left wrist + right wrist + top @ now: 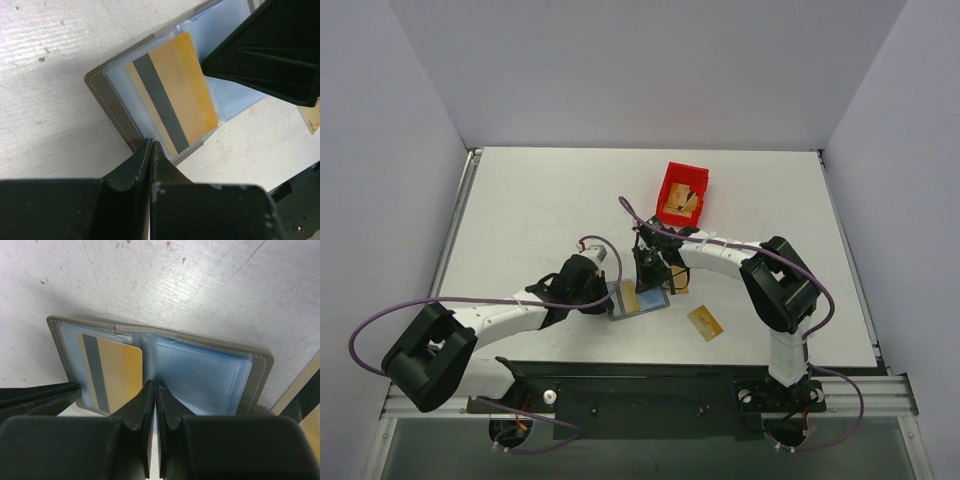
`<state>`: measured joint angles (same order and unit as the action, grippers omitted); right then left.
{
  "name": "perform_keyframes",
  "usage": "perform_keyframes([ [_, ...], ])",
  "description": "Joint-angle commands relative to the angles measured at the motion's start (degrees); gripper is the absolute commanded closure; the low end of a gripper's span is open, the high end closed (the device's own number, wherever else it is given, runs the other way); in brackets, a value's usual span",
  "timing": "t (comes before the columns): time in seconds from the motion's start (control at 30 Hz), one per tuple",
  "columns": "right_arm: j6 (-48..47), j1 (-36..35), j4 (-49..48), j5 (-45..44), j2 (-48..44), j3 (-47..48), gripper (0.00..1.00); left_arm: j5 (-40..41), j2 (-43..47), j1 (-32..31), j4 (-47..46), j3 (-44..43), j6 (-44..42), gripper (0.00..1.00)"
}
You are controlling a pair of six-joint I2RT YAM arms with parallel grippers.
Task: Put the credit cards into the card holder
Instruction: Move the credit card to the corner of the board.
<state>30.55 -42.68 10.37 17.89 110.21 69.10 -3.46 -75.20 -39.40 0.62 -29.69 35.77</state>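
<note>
Left claw [151, 145], right claw [152, 385] both closed at card holder [106, 100]; any pinch hidden.

Scuffed white table [540, 210]. On it: red bin [682, 192] far centre; card holder [638, 298] open flat, near front; credit card [705, 322] loose, to holder's right, apart.

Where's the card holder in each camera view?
Top external: card holder just below centre, lying open.
Left wrist: centre to upper right.
Right wrist: across the middle.
Shared landmark: striped gold card in its pocket.
</note>
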Motion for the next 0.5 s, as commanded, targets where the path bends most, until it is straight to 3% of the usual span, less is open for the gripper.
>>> perform_keyframes([
  [0.0, 0.3, 0.4, 1.23, 0.13, 0.79, -0.46, 0.99, 1.0, -1.44, -0.24, -0.97, 0.34, 0.0, 1.0],
  [0.47, 0.22, 0.31, 1.23, 2.24, 2.29, 0.25, 0.99, 2.06, -2.76, 0.02, -1.15, 1.74, 0.0, 1.0],
])
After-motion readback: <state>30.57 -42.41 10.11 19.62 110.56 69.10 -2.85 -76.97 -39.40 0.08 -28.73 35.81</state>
